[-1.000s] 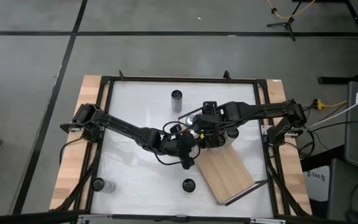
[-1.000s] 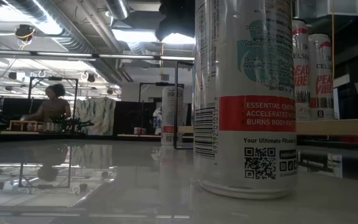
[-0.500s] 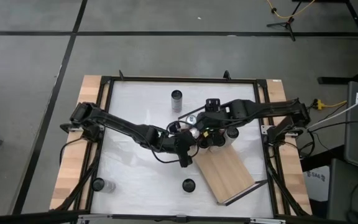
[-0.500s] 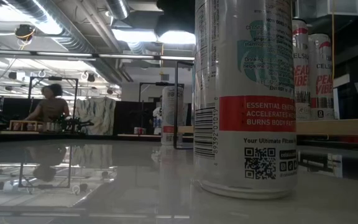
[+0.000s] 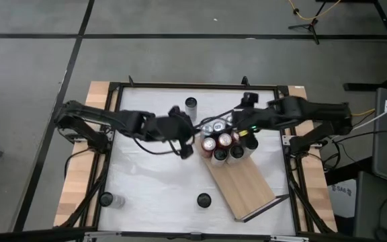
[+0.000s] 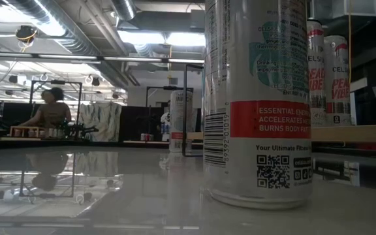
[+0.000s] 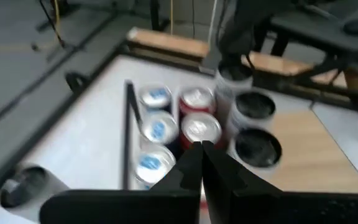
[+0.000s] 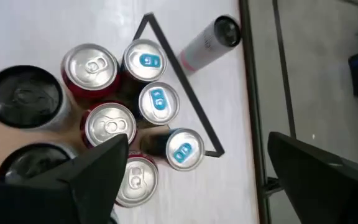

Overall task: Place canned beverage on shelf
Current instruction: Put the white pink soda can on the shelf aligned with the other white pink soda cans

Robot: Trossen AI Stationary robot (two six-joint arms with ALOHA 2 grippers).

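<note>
The light-wood shelf (image 5: 247, 185) lies slantwise on the white table, with a black wire rail at each short end. Several cans (image 5: 224, 143) stand upright on its far end, with red, blue-tabbed and black tops; they also show in the left wrist view (image 7: 197, 127) and the right wrist view (image 8: 110, 124). My left gripper (image 5: 185, 150) hangs shut and empty just left of the cans (image 7: 202, 154). My right gripper (image 5: 230, 125) is wide open and empty above the cans' far side (image 8: 197, 142).
Loose cans stand on the table: one at the far middle (image 5: 191, 105), one at the near middle (image 5: 203, 199), which fills the low view (image 6: 256, 98), and one at the near left (image 5: 107, 199). The table has a black frame (image 5: 193, 86). A person (image 6: 51, 111) is in the room behind.
Both grippers have drawn back from the cans on the shelf's far end. My left gripper has gone toward the table's left and far edge. My right gripper has gone toward the far right. The cans, before partly covered by the arms, now stand mostly uncovered.
</note>
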